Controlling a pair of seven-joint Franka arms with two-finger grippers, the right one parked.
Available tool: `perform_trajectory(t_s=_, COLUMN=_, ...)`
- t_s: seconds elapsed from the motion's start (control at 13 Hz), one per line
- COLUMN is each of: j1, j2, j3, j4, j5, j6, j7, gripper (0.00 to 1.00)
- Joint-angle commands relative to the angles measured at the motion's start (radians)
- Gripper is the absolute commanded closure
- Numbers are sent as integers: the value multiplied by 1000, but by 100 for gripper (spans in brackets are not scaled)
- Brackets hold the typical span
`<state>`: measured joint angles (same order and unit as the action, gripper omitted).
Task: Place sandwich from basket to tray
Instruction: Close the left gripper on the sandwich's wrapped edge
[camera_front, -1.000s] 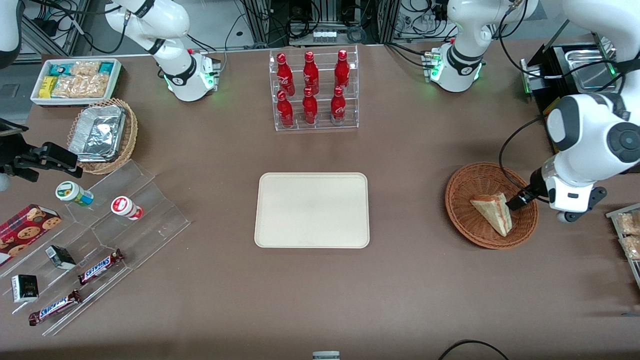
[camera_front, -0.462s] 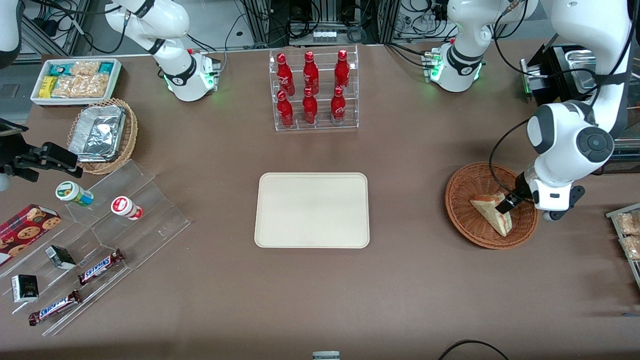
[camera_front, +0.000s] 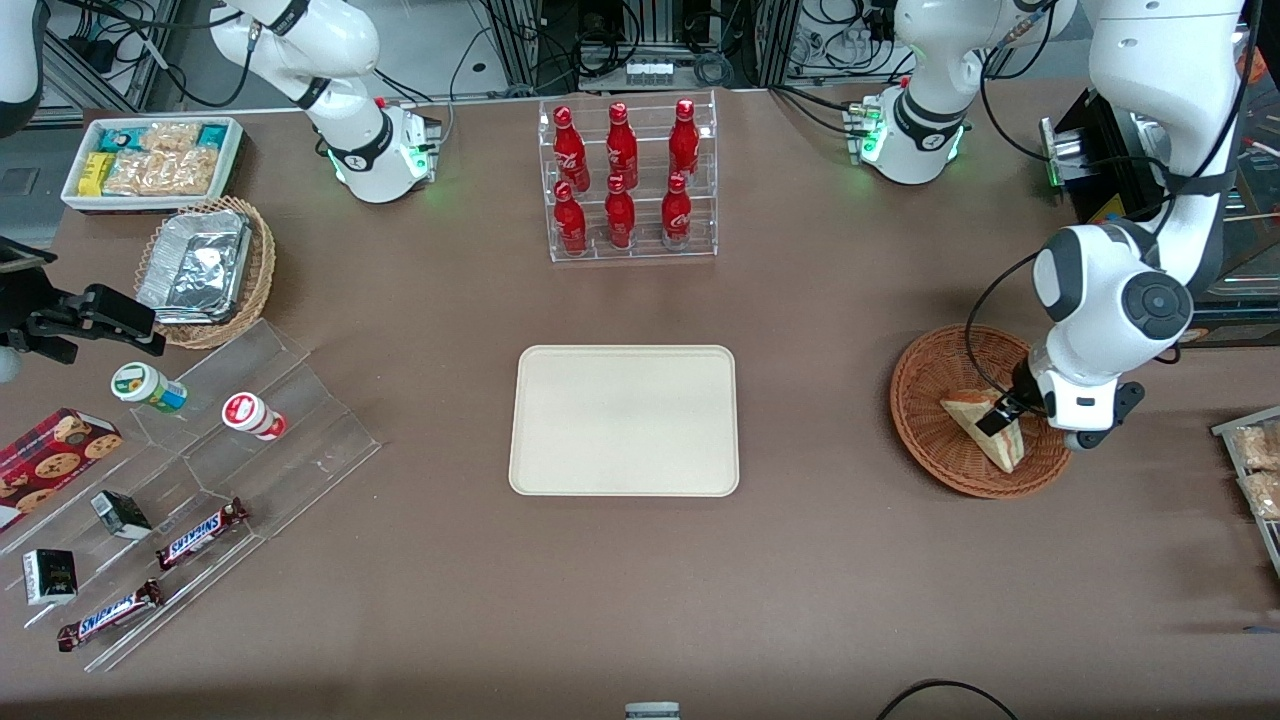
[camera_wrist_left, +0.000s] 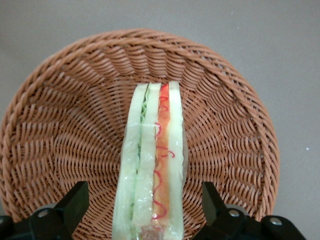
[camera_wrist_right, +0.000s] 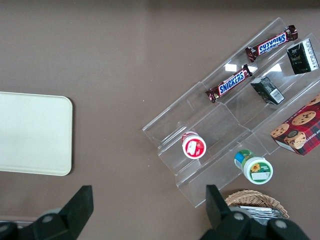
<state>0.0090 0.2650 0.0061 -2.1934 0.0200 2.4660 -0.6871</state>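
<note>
The sandwich (camera_front: 1003, 452) lies in the reddish-brown wicker basket (camera_front: 925, 400) toward the working arm's end of the table. My left gripper (camera_front: 1000, 416) is above the basket, over the sandwich. In the left wrist view the gripper (camera_wrist_left: 144, 205) is open, and its black fingers (camera_wrist_left: 75, 200) appear on either side of the sandwich (camera_wrist_left: 152, 165) with a gap at each side. The sandwich stands on edge, showing its pale bread, green layer and pink-red layer, with basket weave (camera_wrist_left: 60, 125) all round it. The cream tray (camera_front: 625, 420) lies mid-table with nothing on it.
A clear rack of red bottles (camera_front: 625, 180) stands farther from the camera than the tray. A stepped acrylic shelf with snacks (camera_front: 200, 450), a tan basket with foil containers (camera_front: 205, 265) and a white snack bin (camera_front: 150, 160) lie toward the parked arm's end. Snack packets (camera_front: 1260, 470) lie beside the basket.
My left gripper has moved down over the sandwich, but its fingers are still above it. The sandwich and basket have not moved.
</note>
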Motion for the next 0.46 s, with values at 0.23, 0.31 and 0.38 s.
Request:
perform_trajectory(t_s=0.23, j1=-21, j2=-7, j3=2, j4=-22, j5=21, j6=19, j7=-52, gripper=23)
perform_trajectory(t_s=0.31, j1=-17, j2=-9, j3=2, j4=-20, j5=21, j6=19, j7=-60, gripper=60)
perform_trajectory(t_s=0.38, j1=-18, j2=-10, j3=2, j4=-17, j5=21, j6=18, j7=-60, gripper=90)
